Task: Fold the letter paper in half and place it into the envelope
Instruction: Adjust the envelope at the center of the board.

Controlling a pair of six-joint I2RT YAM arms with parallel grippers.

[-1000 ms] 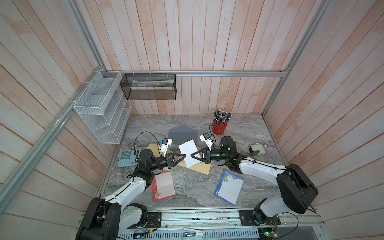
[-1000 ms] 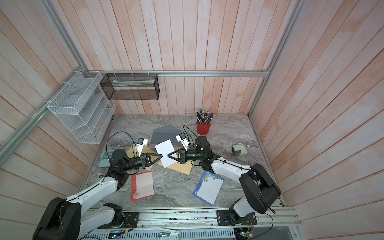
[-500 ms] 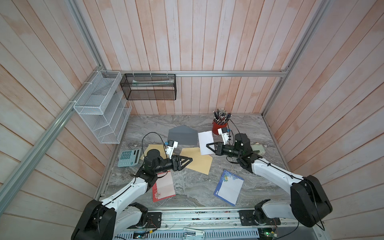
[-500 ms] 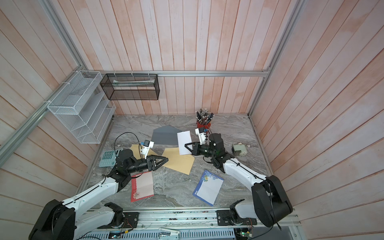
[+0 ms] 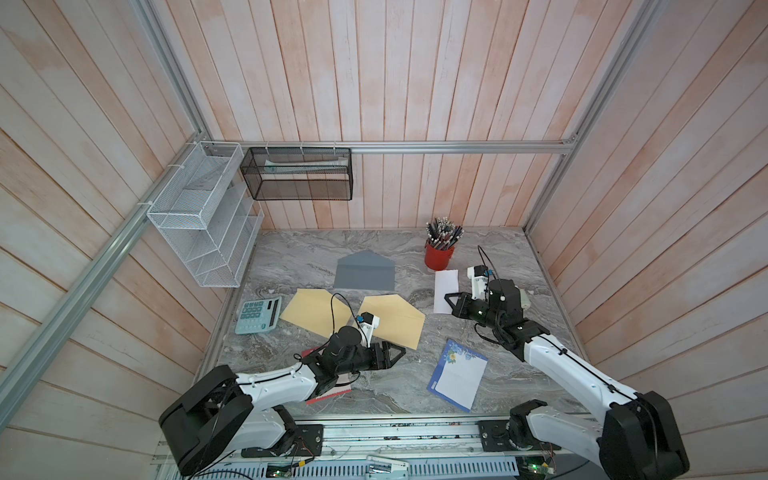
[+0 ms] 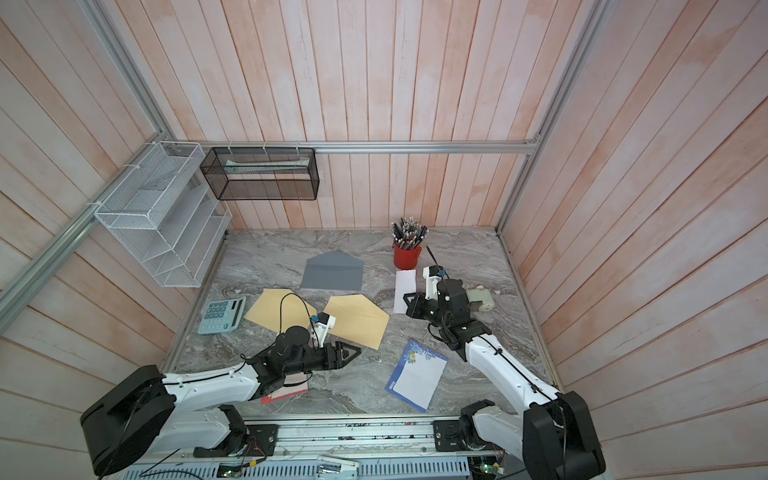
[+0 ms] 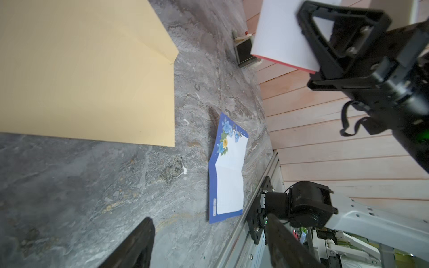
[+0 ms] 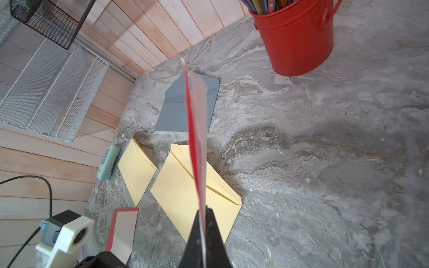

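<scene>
A folded white letter paper [image 5: 446, 289] with a red edge hangs above the table near the red pencil cup. My right gripper [image 5: 451, 298] is shut on its lower edge. The right wrist view shows the letter paper [image 8: 196, 130] edge-on, rising from the right gripper [image 8: 204, 212]. A yellow envelope [image 5: 395, 318] lies flat mid-table with its flap open, also seen in the left wrist view [image 7: 81, 69]. My left gripper [image 5: 395, 353] hovers open and empty just in front of that envelope's near corner. Its two fingers [image 7: 146, 232] stand far apart over bare marble.
A second yellow envelope [image 5: 311, 311] and a grey envelope [image 5: 365, 272] lie behind and to the left. Also on the table: a calculator [image 5: 258, 315], a red pencil cup [image 5: 439, 254], a blue-bordered sheet [image 5: 457, 374], a red-bordered sheet [image 5: 330, 395] under my left arm. Wire racks [image 5: 208, 220] hang on the wall.
My left gripper opened, let go of the letter paper and drew back toward the front. The right gripper carried the folded paper off the yellow envelope to the right, near the pencil cup.
</scene>
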